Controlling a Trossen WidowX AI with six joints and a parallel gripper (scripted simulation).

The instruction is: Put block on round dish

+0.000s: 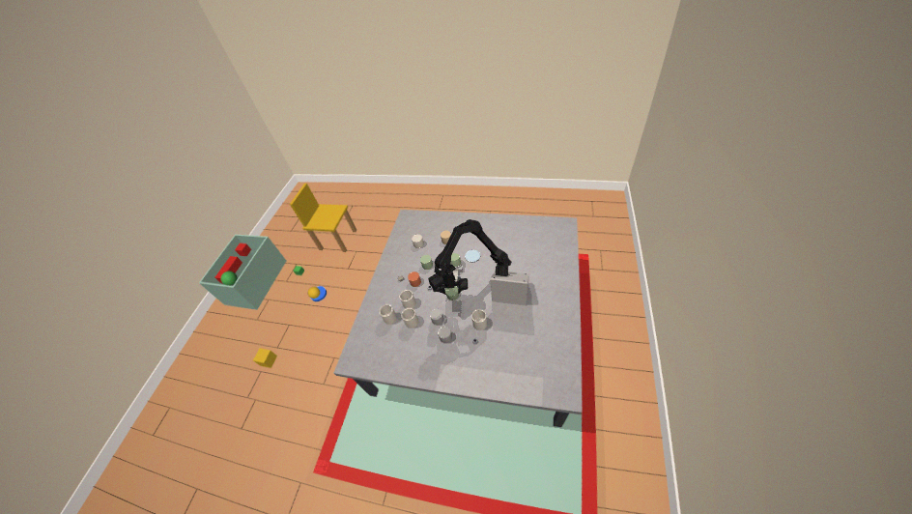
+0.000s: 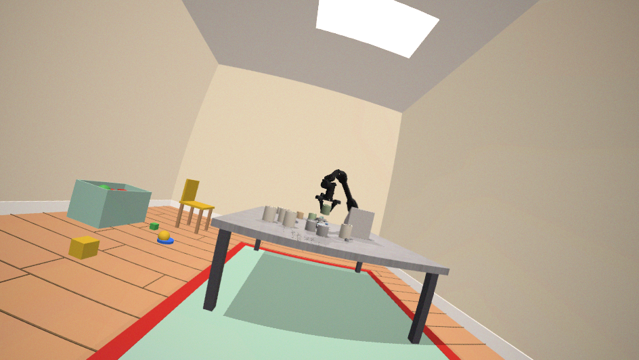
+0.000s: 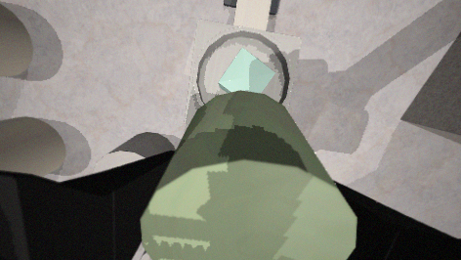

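My gripper [image 1: 450,288] [image 2: 325,206] is shut on a green cup [image 1: 452,293] [image 2: 325,209] [image 3: 249,186] and holds it upside down above the table. In the wrist view, a mint-green block [image 3: 246,73] lies uncovered on the square end pad [image 3: 207,39] of the balance, just beyond the cup's rim. The balance's beige beam [image 3: 252,12] runs away from the pad. The round pale-blue dish [image 1: 472,256] lies on the table behind the arm. Two more green cups [image 1: 456,259] [image 1: 426,261] stand farther back; I cannot tell which is on the balance.
Several beige cups [image 1: 409,317] [image 1: 479,318] [image 2: 269,213] stand on the grey table [image 1: 510,357] in front of the gripper, two at the left in the wrist view [image 3: 29,147]. An orange cup [image 1: 413,278] stands to its left. The arm's grey base box [image 1: 509,290] [image 2: 360,223] is at the right.
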